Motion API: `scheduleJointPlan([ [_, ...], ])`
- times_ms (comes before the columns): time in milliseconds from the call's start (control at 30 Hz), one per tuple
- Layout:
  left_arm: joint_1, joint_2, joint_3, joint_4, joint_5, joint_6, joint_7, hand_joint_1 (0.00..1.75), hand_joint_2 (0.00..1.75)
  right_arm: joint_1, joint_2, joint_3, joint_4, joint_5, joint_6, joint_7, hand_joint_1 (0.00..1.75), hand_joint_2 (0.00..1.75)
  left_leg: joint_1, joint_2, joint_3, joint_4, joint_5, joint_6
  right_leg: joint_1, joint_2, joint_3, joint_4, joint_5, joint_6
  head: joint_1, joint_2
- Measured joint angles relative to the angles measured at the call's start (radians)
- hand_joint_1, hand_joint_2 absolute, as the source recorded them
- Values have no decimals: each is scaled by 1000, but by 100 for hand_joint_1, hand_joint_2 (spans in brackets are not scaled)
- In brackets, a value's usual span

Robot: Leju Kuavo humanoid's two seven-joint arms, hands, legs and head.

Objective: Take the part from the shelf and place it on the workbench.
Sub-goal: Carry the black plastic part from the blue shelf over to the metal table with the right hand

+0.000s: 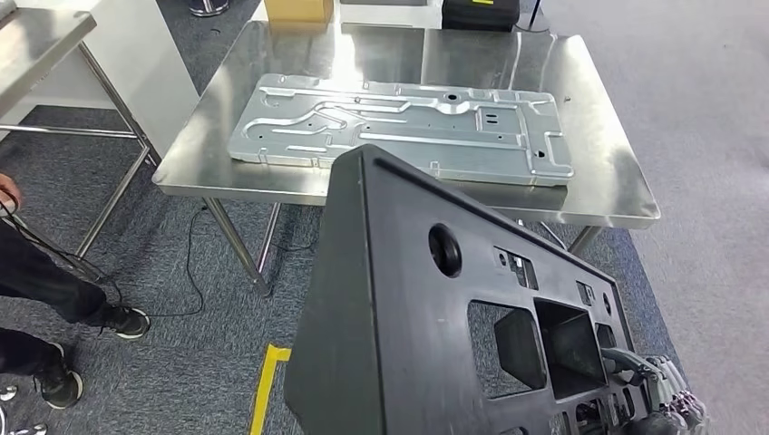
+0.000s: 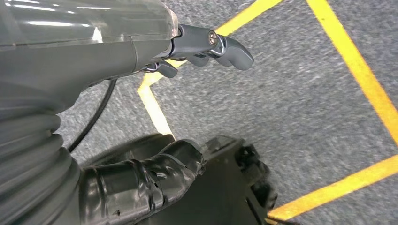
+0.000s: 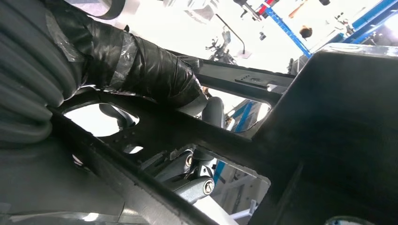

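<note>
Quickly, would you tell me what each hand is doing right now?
Left hand: holds nothing, fingers apart.
Right hand: grips the black part.

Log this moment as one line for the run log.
part: black, held by right hand | left hand: empty, over floor | workbench: ahead, metal plate on it

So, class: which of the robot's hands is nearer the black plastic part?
Right. The right hand grips the black plastic part through its openings; the left hand hangs over the carpet, holding nothing.
</note>
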Motion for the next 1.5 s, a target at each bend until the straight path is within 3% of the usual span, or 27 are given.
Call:
scheduleJointPlan([
  [67, -2, 0, 0, 0, -1, -1, 0, 0, 175, -1, -3, 0, 0, 1, 0, 0, 175, 175, 2, -1, 13, -2, -16, -14, 4, -5, 22, -81, 37, -9, 1, 0],
  [200, -5, 0, -2, 0, -4, -1, 0, 0, 175, -2, -6, 0, -4, 2, 0, 0, 175, 175, 2, 1, 29, 13, -24, -40, 9, -1, 40, -100, 36, -48, 0, 0],
  [267, -7, 0, -3, 0, -7, -1, 0, 0, 175, -4, -7, 0, -7, 3, 0, 0, 175, 175, 5, 1, -11, 91, -42, -43, 10, 0, 58, -106, 29, -62, -1, 0],
  [367, -5, 0, -4, 0, -8, -1, 0, 0, 175, -5, -7, 1, -8, 4, 0, 0, 175, 175, 5, 1, -136, 270, -112, -42, 18, 1, 76, -107, 12, -76, -2, 0],
  [400, -3, 0, -5, 0, -8, -1, 0, 0, 175, -5, -7, 1, -8, 4, 0, 0, 175, 175, 4, 1, -164, 290, -121, -40, 22, 3, 84, -107, 5, -77, -2, 0],
  [433, -1, 0, -5, 0, -8, -1, 0, 0, 175, -5, -7, 1, -8, 4, 0, 0, 175, 175, 3, 1, -177, 277, -108, -36, 25, 5, 94, -107, -3, -78, -2, 0],
  [533, 1, 1, -5, 0, -9, -1, 0, 0, 175, -6, -7, 1, -8, 4, 0, 0, 175, 175, -9, 0, -152, 118, 17, -13, 32, 8, 125, -108, -28, -74, -1, 0],
  [600, 0, 2, -5, 0, -9, -2, 0, 0, 175, -8, -8, 2, -8, 4, 0, 0, 175, 175, -20, -7, -138, 62, 28, 0, 32, 11, 137, -108, -43, -63, -2, 0],
  [633, 1, 2, -5, 0, -9, -2, 0, 0, 175, -9, -9, 2, -8, 4, 0, 0, 175, 175, -23, -10, -133, 57, 17, 3, 32, 12, 143, -103, -43, -56, -2, 0],
  [733, 2, 2, -5, 0, -9, -2, 0, 0, 175, -12, -12, 3, -8, 6, 0, 0, 175, 175, -19, -10, -97, 32, 49, 18, 29, 11, 147, -65, -54, -41, -3, 0],
  [800, -2, 2, -6, 0, -9, -2, -1, 0, 175, -13, -13, 3, -8, 7, 0, 0, 175, 175, -18, -7, -80, 28, 50, 24, 25, 9, 105, 14, -94, -31, -2, 0],
  [867, -5, 2, -6, 0, -10, -3, -2, 0, 175, -15, -15, 3, -8, 7, 0, 0, 175, 175, -18, -8, -71, 29, 38, 25, 20, 9, 28, 113, -141, -20, -2, 0],
  [900, -4, 2, -6, 0, -10, -3, -2, 0, 175, -15, -16, 3, -8, 7, 0, 0, 175, 175, -18, -9, -64, 29, 31, 23, 17, 8, -1, 138, -150, -16, -2, 0],
  [933, -3, 2, -7, 0, -10, -3, -2, 0, 175, -15, -16, 3, -8, 7, 0, 0, 175, 175, -17, -10, -54, 29, 22, 21, 14, 7, -17, 133, -142, -14, -2, 0],
  [967, -1, 2, -7, 0, -10, -3, -2, 0, 175, -15, -17, 3, -8, 7, 0, 0, 175, 175, -16, -11, -41, 29, 12, 18, 12, 6, -18, 98, -112, -12, -2, 0],
  [1033, 1, 1, -7, 0, -11, -3, -2, 0, 175, -15, -19, 3, -8, 7, 0, 0, 175, 175, -14, -12, -14, 28, -9, 11, 13, 4, -4, -5, -14, -17, -2, 0],
  [1100, -2, 0, -7, 1, -11, -3, -4, 0, 175, -16, -21, 3, -8, 7, 0, 0, 175, 175, -13, -12, 0, 22, -23, 0, 22, 2, 2, -66, 45, -33, 0, 0],
  [1167, -4, 0, -8, 1, -12, -3, -5, 0, 175, -17, -22, 3, -8, 7, 0, 0, 175, 175, -13, -11, 7, 20, -21, -15, 27, 2, 9, -81, 47, -51, 1, 0],
  [1233, -6, 0, -8, 1, -12, -3, -5, 0, 175, -18, -23, 3, -8, 7, 0, 0, 175, 175, -12, -10, -2, 55, -12, -26, 23, 4, 30, -98, 45, -65, 0, 0],
  [1300, -7, 0, -8, 1, -13, -3, -5, 0, 175, -21, -23, 3, -9, 7, 0, 0, 175, 175, -9, -9, -59, 152, -26, -34, 21, 2, 56, -113, 38, -76, -1, 0],
  [1367, -6, 0, -8, 1, -15, -3, -6, 0, 175, -24, -23, 3, -9, 7, 0, 0, 175, 175, -8, -9, -139, 258, -75, -40, 21, 1, 74, -118, 25, -81, -2, 0],
  [1400, -4, 0, -8, 1, -16, -3, -6, 0, 175, -25, -23, 3, -9, 9, 0, 0, 175, 175, -7, -9, -170, 284, -97, -42, 21, 2, 83, -118, 16, -81, -2, 0],
  [1433, -3, 0, -8, 1, -17, -3, -5, 0, 175, -25, -23, 3, -9, 11, 0, 0, 175, 175, -6, -9, -189, 283, -104, -43, 21, 3, 94, -118, 7, -80, -2, 0],
  [1467, -2, 0, -8, 1, -17, -3, -5, 0, 175, -25, -23, 3, -9, 14, 0, 0, 175, 175, -5, -9, -194, 253, -87, -41, 21, 3, 107, -118, -2, -79, -2, 0],
  [1500, -2, 0, -8, 1, -17, -3, -5, 0, 175, -25, -23, 4, -9, 17, 0, 0, 175, 175, -4, -9, -187, 200, -44, -38, 21, 4, 119, -118, -12, -77, -2, 0],
])
